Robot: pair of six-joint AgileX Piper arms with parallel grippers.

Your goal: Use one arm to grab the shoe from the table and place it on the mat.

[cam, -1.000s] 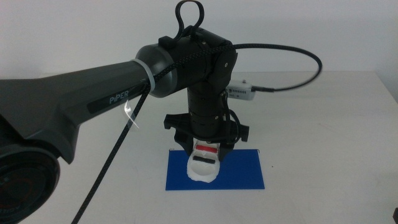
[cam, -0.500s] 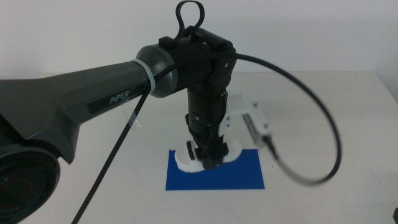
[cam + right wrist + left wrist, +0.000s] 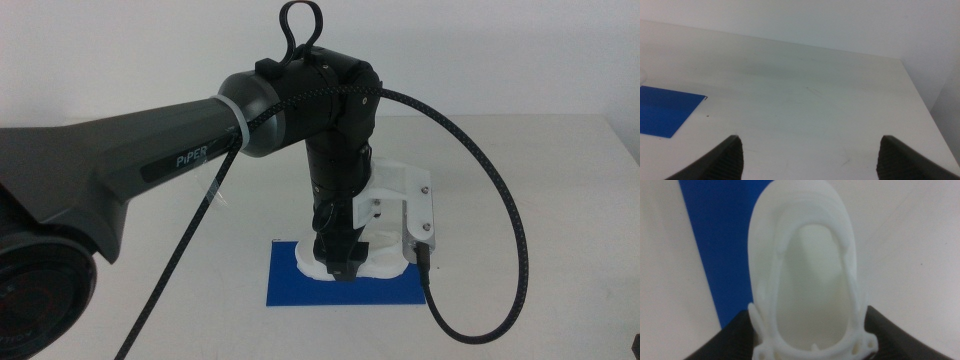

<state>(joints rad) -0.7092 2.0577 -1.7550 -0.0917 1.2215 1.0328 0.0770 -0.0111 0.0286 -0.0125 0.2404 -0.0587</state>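
Note:
The black left arm reaches in from the left and points its gripper straight down. It is shut on the white shoe, held low at the far edge of the dark-blue mat; I cannot tell whether they touch. In the left wrist view the shoe fills the space between the jaws, partly over the mat and partly over the white table. Its black and red straps are hidden. The right gripper is open and empty, away from the mat.
The arm's black cable loops out to the right of the wrist above the table. The table's far edge meets a white wall. Nothing else stands on the tabletop.
The left wrist has turned about its axis, swinging the white mount and cable to the right. The shoe turned with it, from lengthwise to crosswise at the mat's far edge.

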